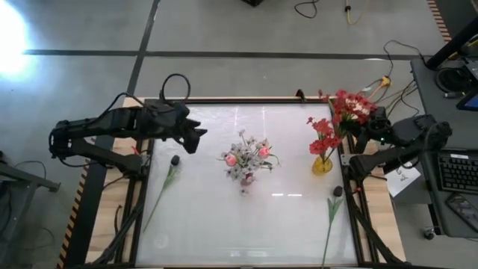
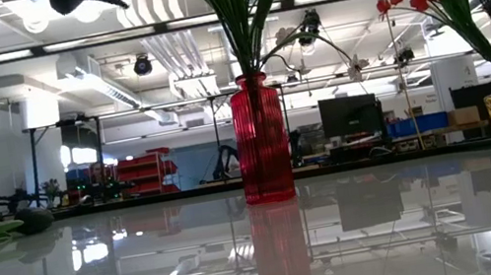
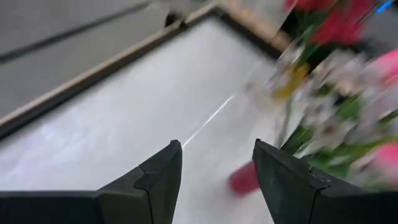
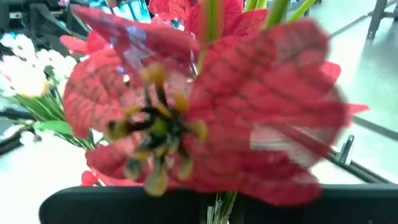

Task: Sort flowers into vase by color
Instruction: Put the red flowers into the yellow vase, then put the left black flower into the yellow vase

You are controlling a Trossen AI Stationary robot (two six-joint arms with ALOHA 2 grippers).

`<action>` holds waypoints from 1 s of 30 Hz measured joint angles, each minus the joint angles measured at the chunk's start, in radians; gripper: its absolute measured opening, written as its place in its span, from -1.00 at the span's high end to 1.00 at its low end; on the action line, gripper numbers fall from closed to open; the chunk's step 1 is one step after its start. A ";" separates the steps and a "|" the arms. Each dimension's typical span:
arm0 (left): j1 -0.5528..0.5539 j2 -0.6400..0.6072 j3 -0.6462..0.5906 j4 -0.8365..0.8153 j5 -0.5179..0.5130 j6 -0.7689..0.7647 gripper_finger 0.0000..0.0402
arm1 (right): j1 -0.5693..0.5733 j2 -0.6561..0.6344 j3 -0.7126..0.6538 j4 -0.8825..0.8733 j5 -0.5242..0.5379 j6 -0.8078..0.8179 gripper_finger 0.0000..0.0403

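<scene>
The left gripper (image 3: 216, 180) hangs empty, its matte black fingers partly open. Just beyond it a ribbed red glass vase (image 2: 260, 139) holds white and pink flowers (image 1: 246, 158). Farther off, the faceted yellow vase (image 1: 322, 165) carries red sprays (image 1: 340, 119) against the right gripper (image 1: 367, 125); I cannot tell its grip, and its wrist view shows mostly veined petals.

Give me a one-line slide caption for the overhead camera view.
Two vases on the table: red vase with white and pink flowers, gold vase.

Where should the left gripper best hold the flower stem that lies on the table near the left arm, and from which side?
Probably mid-stalk on the lying stem, from straight above: it lies flat, thin and bare there, clear of its dark bud end. The left gripper hovers open nearby.
</scene>
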 joint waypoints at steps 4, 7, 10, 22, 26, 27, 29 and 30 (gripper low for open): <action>0.000 0.025 -0.004 -0.127 0.001 -0.052 0.08 | 0.000 0.001 -0.051 -0.001 -0.002 0.059 0.93; 0.000 0.045 -0.006 -0.171 0.016 -0.081 0.08 | 0.000 0.001 -0.072 -0.001 -0.002 0.086 0.86; 0.000 0.072 -0.007 -0.200 0.029 -0.099 0.08 | 0.000 0.003 -0.084 -0.005 -0.003 0.101 0.74; 0.001 0.199 -0.009 -0.341 0.203 -0.172 0.08 | 0.000 0.028 -0.006 -0.079 -0.091 0.132 0.00; 0.001 0.216 -0.029 -0.343 0.204 -0.153 0.08 | 0.000 0.031 0.060 -0.166 -0.207 0.181 -0.21; 0.001 0.218 -0.038 -0.342 0.209 -0.152 0.08 | 0.000 0.035 0.079 -0.197 -0.238 0.193 -0.26; 0.001 0.218 -0.065 -0.343 0.243 -0.153 0.08 | 0.000 0.048 0.124 -0.278 -0.276 0.241 -0.33; 0.001 0.216 -0.082 -0.343 0.271 -0.162 0.08 | 0.000 0.059 0.147 -0.332 -0.288 0.265 -0.35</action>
